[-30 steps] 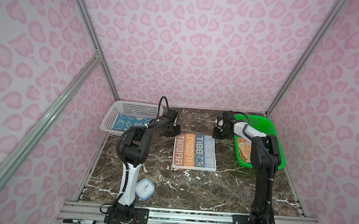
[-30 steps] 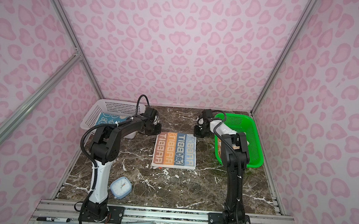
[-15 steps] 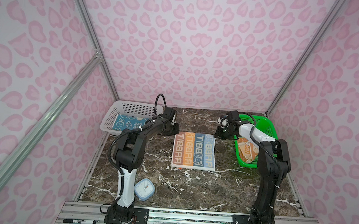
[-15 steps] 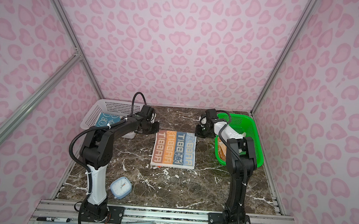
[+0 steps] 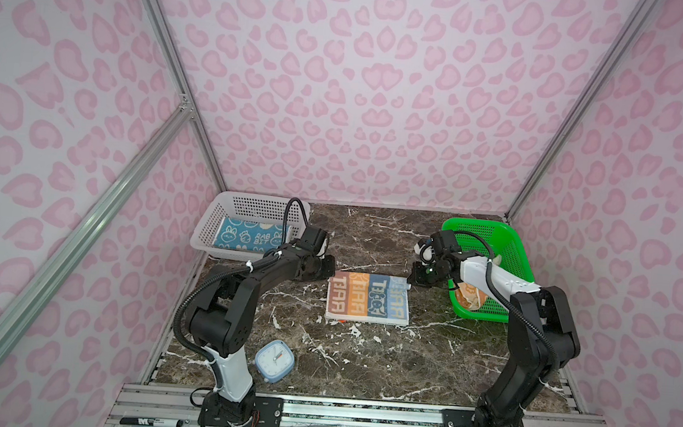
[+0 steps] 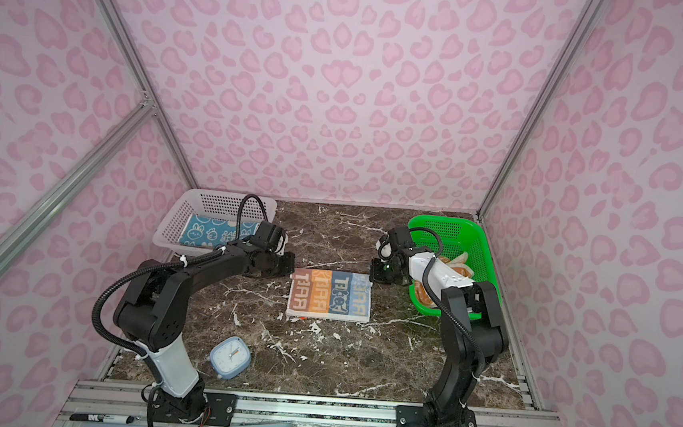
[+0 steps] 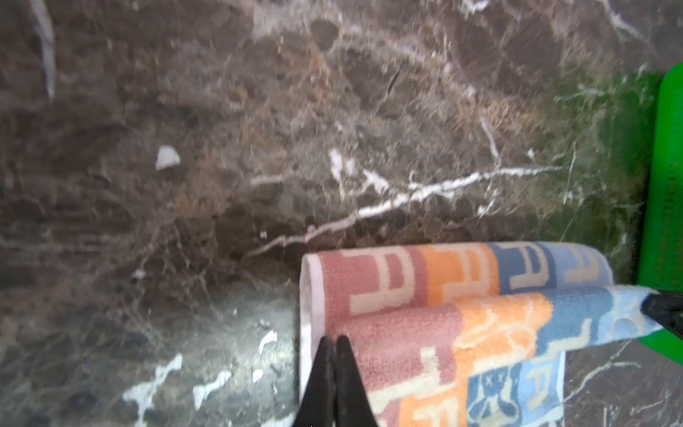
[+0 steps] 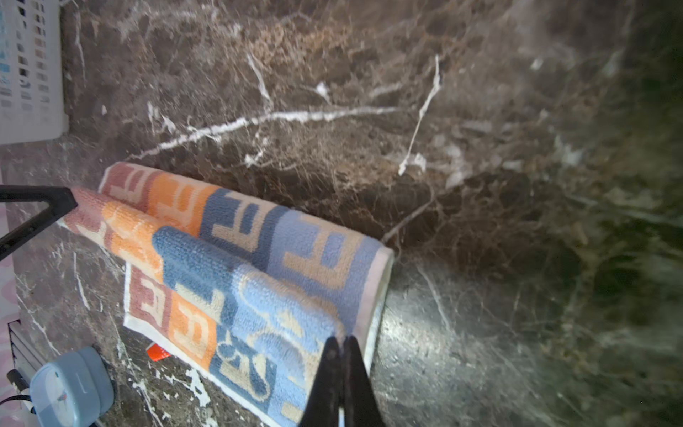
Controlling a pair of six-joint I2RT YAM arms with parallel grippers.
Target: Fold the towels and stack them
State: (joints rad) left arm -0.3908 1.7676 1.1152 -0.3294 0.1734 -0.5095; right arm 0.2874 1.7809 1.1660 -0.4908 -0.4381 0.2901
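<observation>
Left gripper (image 7: 334, 338) and right gripper (image 8: 342, 338) pinch the towel's (image 5: 368, 304) far corners, now raised and curling nearward: fold begun.

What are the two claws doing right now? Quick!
Left claw: closed, pinching a corner of the multicoloured towel.
Right claw: closed, pinching another corner of the same towel.

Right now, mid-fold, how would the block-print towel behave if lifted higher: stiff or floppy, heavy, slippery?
Likely floppy: the block-print towel curls softly over itself between the left claw and right claw, both shut on its corners. Probably light, as two small pinches hold the layer up. Its looped pile should resist slipping.
</observation>
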